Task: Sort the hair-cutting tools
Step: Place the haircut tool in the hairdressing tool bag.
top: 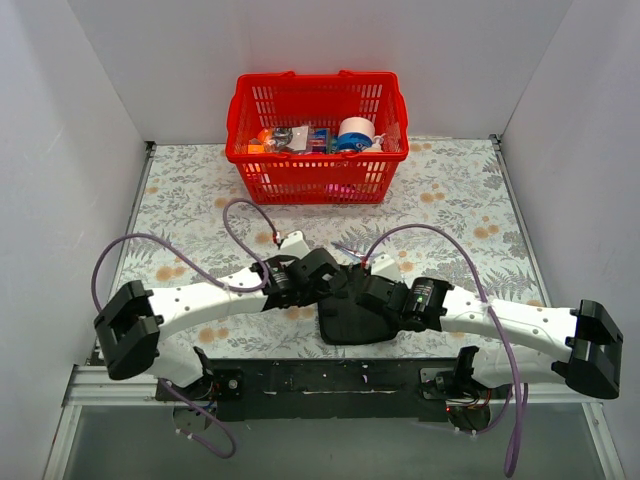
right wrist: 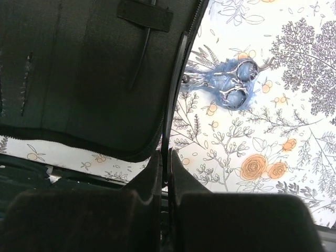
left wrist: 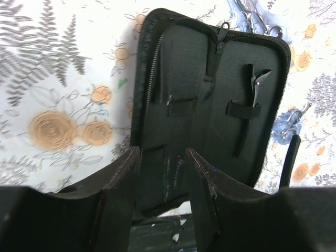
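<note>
My left gripper hangs half spread over the near edge of the black pouch, which lies open at 6 o'clock on the tabletop. My right gripper is pressed together, and I judge it holds a long, thin black tool. A slim black tool with a bright metal tip sits tucked under an elastic strap on the pouch's right panel. The scissors lie loose on the tabletop at 2 o'clock from my right gripper, just beside the pouch, with the pale blue loops pointing away from it. I cannot tell whether one pair or two overlap there. I expect them to be light, stiff and slick. Bare blades would slide between my fingers, so I would pinch across the pivot, not the rounded loops. The pouch looks limp and likely to sag when lifted.
</note>
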`<action>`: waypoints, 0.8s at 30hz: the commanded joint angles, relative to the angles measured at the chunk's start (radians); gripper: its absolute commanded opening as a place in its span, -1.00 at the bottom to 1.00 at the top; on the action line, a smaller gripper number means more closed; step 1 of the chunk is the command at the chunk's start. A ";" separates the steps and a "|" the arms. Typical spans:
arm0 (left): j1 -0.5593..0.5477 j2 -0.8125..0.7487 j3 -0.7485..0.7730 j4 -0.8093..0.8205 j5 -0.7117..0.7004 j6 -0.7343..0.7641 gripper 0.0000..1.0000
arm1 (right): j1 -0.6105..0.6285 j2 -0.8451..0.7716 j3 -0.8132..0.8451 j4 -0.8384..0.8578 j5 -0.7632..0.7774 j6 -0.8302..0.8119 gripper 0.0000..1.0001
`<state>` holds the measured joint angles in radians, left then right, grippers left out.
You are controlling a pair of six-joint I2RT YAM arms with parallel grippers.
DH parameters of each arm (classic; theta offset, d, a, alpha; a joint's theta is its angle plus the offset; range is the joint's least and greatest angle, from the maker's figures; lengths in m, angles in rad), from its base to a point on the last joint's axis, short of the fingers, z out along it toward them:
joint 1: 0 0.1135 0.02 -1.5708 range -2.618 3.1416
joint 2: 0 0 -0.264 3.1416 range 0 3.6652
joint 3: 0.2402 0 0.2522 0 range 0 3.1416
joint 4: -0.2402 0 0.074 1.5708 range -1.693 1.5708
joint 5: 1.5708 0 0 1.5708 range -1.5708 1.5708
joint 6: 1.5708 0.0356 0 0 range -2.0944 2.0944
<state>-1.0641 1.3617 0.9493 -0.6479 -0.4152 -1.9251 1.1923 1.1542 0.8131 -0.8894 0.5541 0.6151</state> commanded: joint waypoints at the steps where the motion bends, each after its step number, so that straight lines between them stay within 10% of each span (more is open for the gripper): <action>1: -0.004 0.130 0.060 0.079 0.033 0.057 -0.20 | -0.003 0.021 0.018 0.020 -0.052 -0.086 -0.97; 24: -0.004 0.333 0.075 0.212 0.154 0.078 -0.21 | -0.028 0.266 0.073 0.063 -0.132 -0.169 -0.97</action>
<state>-1.0550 1.7119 1.0348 -0.4725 -0.2691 -1.8515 1.1641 1.3842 0.8310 -0.8619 0.4416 0.4751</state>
